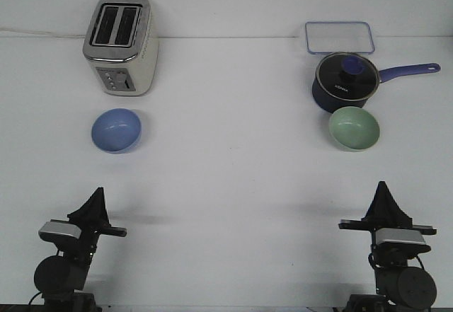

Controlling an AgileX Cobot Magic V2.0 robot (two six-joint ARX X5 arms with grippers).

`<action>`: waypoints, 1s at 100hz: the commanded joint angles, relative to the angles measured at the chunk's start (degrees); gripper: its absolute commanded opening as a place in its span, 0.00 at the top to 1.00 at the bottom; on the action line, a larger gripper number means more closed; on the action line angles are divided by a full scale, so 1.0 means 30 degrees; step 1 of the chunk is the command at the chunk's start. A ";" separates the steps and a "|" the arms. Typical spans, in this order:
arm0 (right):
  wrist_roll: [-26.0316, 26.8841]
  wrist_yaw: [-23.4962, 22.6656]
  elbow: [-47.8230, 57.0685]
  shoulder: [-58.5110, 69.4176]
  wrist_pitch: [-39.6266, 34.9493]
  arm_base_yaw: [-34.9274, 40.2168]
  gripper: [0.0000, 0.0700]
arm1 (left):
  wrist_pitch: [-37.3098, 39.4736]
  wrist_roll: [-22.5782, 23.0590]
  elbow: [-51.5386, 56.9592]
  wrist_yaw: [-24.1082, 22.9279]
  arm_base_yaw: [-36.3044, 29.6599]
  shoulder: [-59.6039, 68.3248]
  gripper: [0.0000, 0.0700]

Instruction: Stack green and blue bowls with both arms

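Well apart, blue bowl (116, 130) beyond left hand (94, 200), green bowl (354, 128) beyond right hand (383, 193), grips empty.

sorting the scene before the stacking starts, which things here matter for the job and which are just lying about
For the job:
- blue bowl, on the left, in front of the toaster
- green bowl, on the right, just in front of the saucepan

Just lying about:
- toaster, back left
- dark saucepan with glass lid and long handle
- clear lidded container, behind the saucepan

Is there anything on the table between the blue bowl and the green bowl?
No. In the front view, only bare white table lies between the blue bowl and the green bowl.
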 commanded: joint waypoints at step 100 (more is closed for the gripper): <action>0.0743 0.0051 1.3755 1.4957 -1.4200 0.0007 0.98 | 0.0204 -0.0852 -0.0379 0.0036 0.0000 -0.0036 0.99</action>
